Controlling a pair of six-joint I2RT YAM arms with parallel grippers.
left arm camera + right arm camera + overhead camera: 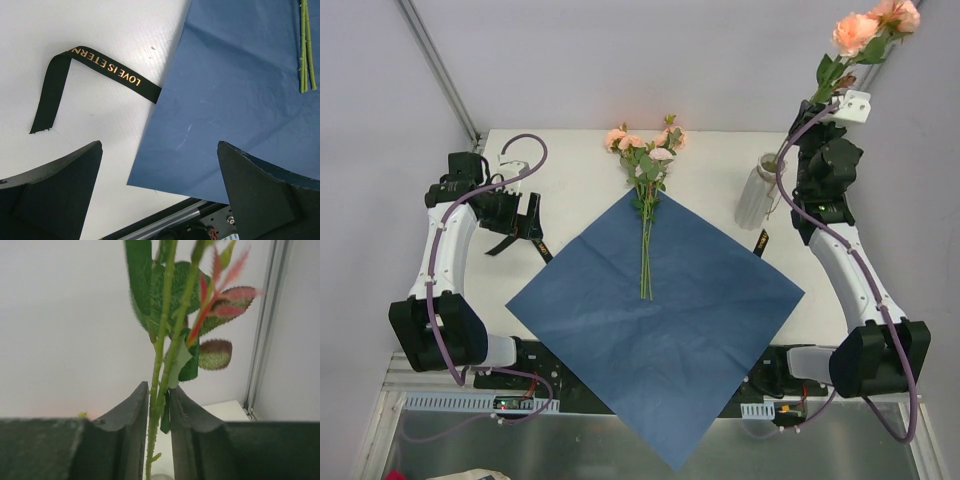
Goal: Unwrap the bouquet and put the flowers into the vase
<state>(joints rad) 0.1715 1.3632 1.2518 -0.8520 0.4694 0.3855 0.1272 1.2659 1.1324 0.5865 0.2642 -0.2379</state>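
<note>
The right hand grips the stems of two roses, raised off the table, with the blooms at its 1 o'clock. The vase stands at its 7 o'clock. The left hand hangs released, fingers wide, over the left corner of the paper, the ribbon at its 11 o'clock. The other flowers lie across the paper's 12 o'clock corner, stems pointing toward 6.

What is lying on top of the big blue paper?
A few roses lie there: their long green stems rest on the blue paper, the blooms reach past its far corner onto the table. The black ribbon meets the paper's edge; whether it runs underneath is hidden.
</note>
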